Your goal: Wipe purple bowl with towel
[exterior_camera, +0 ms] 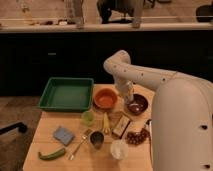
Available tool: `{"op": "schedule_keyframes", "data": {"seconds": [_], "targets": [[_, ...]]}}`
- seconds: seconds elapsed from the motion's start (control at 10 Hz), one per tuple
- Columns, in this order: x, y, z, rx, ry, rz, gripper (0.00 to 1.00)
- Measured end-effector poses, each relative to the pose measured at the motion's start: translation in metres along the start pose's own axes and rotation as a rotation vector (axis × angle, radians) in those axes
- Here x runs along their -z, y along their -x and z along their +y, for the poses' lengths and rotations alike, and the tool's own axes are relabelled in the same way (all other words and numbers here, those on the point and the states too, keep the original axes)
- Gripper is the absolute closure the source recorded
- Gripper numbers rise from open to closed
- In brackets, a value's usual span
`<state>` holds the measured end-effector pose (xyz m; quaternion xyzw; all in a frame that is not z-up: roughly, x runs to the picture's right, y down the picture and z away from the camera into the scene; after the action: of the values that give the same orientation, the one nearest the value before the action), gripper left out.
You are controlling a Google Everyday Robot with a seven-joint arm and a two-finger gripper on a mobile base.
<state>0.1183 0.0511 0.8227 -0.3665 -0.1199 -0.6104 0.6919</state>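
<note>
Your tool [129, 98], its grip impossible to tell, hung over the purple bowl [139, 104] by the tabletop's [45, 122] right edge, the towel [63, 135] unlifted near the left edge, wiping not yet begun.

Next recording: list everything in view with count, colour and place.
table: one, light wood, centre
tray: one, green, back left
orange bowl: one, orange, beside tray
purple bowl: one, dark purple, back right
towel: one, blue-grey, front left
pepper: one, green, front left edge
utensil: one, silver, right of towel
green cup: one, pale green, centre
dark cup: one, dark, front centre
white cup: one, white, front
yellow item: one, yellow, centre
arm: one, white, from right
gripper: one, pale, over purple bowl's left rim
</note>
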Motion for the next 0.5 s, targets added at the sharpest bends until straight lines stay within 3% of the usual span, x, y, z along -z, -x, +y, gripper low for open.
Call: {"op": "schedule_keyframes", "data": {"seconds": [0.5], "targets": [[0.035,0.014,-0.085,0.19,-0.04,0.061,1.0]]}}
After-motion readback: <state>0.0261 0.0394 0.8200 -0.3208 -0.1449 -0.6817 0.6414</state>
